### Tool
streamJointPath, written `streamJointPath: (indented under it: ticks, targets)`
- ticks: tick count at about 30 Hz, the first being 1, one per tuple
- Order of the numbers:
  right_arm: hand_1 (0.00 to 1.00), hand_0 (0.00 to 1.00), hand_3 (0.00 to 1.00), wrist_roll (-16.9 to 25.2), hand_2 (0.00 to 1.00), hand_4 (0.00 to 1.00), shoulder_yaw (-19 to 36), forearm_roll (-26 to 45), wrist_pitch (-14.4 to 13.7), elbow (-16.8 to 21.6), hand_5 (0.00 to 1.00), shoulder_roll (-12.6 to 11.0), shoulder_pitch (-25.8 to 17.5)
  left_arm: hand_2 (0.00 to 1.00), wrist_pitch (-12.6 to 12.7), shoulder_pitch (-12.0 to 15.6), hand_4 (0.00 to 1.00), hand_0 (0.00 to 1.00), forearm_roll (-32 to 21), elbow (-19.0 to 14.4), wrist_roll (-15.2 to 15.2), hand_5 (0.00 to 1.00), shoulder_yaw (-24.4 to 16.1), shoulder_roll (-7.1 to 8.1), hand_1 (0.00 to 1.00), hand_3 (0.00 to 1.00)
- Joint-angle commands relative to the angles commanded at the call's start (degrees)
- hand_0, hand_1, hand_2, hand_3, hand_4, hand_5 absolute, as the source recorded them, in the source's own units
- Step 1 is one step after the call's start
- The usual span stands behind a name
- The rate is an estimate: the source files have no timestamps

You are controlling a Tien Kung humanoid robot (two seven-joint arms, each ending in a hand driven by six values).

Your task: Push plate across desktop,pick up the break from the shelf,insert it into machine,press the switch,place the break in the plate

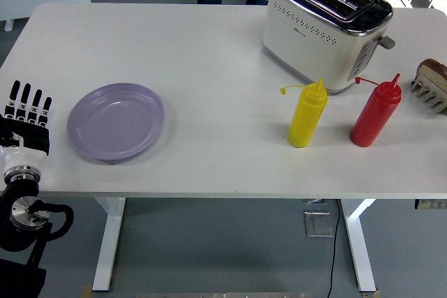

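Nothing done yet, by the look of it. Left hand [26, 113] at table's left edge, fingers straight, empty, near purple plate [115, 121]. Bread [433, 73] on rack [427, 93] far right; toaster [326, 27] empty. Push, insert, press, plating all left.

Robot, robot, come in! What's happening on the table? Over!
Left hand open, left of purple plate. Bread on shelf, far right. Toaster empty. Yellow bottle, red bottle between.

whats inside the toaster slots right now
The toaster shows two dark slots on top with no bread sticking out. Their depths are too dark to see. Bread sits in the rack at right.
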Motion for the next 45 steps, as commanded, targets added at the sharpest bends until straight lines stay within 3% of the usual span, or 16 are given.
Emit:
streamJointPath:
  ticks: [6, 9, 17, 21, 22, 24, 27, 28, 36, 45]
  targets:
    - [0.758, 0.829, 0.786, 0.0, 0.776, 0.541, -0.2, -1.3, -0.6, 0.2, 0.465, -0.4, 0.2, 0.880, -0.4, -1.0, 0.525, 0.874, -0.6, 1.4, 0.3, 0.998, 1.8, 0.19, 0.885, 0.775]
    - [0.758, 0.829, 0.786, 0.4, 0.776, 0.541, -0.5, -6.1, -2.1, 0.8, 0.465, -1.2, 0.6, 0.880, -0.7, -1.6, 0.525, 0.874, -0.8, 2.1, 0.5, 0.998, 3.2, 0.26, 0.885, 0.775]
    - [0.764, 0.832, 0.788, 0.1, 0.784, 0.557, -2.8, -23.8, -9.5, 0.9, 0.407, -4.1, 2.6, 0.883, -1.6, -2.7, 0.527, 0.879, -1.8, 3.7, 0.9, 0.998, 5.2, 0.46, 0.889, 0.781]
    - [0.764, 0.832, 0.788, -2.4, 0.784, 0.557, -5.6, -33.4, -13.9, -0.5, 0.407, -6.6, 4.8, 0.883, -2.1, -3.0, 0.527, 0.879, -2.2, 4.0, 1.2, 0.998, 6.4, 0.44, 0.889, 0.781]
    - [0.771, 0.852, 0.797, -4.0, 0.792, 0.585, -6.8, -36.1, -15.3, -1.9, 0.305, -7.7, 5.9, 0.884, -2.3, -3.1, 0.528, 0.880, -2.2, 4.0, 1.3, 0.998, 6.8, 0.40, 0.890, 0.783]
    - [0.771, 0.852, 0.797, -6.0, 0.792, 0.585, -8.2, -40.9, -16.4, -3.7, 0.305, -8.8, 7.1, 0.884, -2.4, -3.2, 0.528, 0.880, -2.2, 3.9, 1.3, 0.998, 7.2, 0.37, 0.890, 0.783]
    - [0.771, 0.852, 0.797, -9.6, 0.792, 0.585, -10.8, -48.3, -16.0, -7.3, 0.305, -10.4, 9.4, 0.884, -2.5, -3.4, 0.528, 0.880, -2.3, 4.0, 1.3, 0.998, 7.6, 0.36, 0.890, 0.783]
    - [0.794, 0.878, 0.825, -9.9, 0.822, 0.637, -11.0, -50.6, -15.9, -7.7, 0.228, -10.5, 9.7, 0.884, -2.5, -3.4, 0.533, 0.880, -2.3, 4.0, 1.4, 0.998, 7.6, 0.36, 0.890, 0.784]
    - [0.802, 0.889, 0.842, -14.8, 0.826, 0.665, -16.8, -69.9, -10.6, -13.1, 0.218, -12.7, 14.3, 0.884, -2.6, -3.7, 0.533, 0.881, -2.9, 4.4, 1.3, 0.998, 9.1, 0.52, 0.890, 0.784]
    - [0.805, 0.891, 0.846, -15.9, 0.830, 0.674, -22.0, -88.9, -10.5, -18.2, 0.209, -13.4, 18.7, 0.884, -3.3, -4.5, 0.533, 0.882, -4.4, 5.8, 1.6, 0.998, 12.2, 0.63, 0.891, 0.785]
